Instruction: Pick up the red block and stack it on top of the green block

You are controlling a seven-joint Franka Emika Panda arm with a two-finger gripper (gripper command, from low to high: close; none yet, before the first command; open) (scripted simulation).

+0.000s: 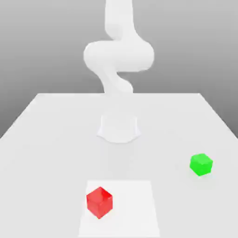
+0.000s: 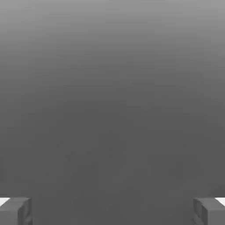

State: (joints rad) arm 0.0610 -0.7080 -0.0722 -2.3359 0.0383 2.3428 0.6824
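Observation:
The red block rests on the white table near its front edge, slightly toward the exterior view's left. The green block sits apart from it, farther back and toward the exterior view's right. Both cubes stand alone with nothing touching them. In the hand view my gripper is open: its two grey fingertips stand far apart, and between them there is just a plain grey background. The white arm rises from its base at the middle of the table and leaves the picture at the top.
A brighter white square patch marks the table under and beside the red block. The table's back edge runs behind the arm's base. Bare tabletop lies between the two cubes.

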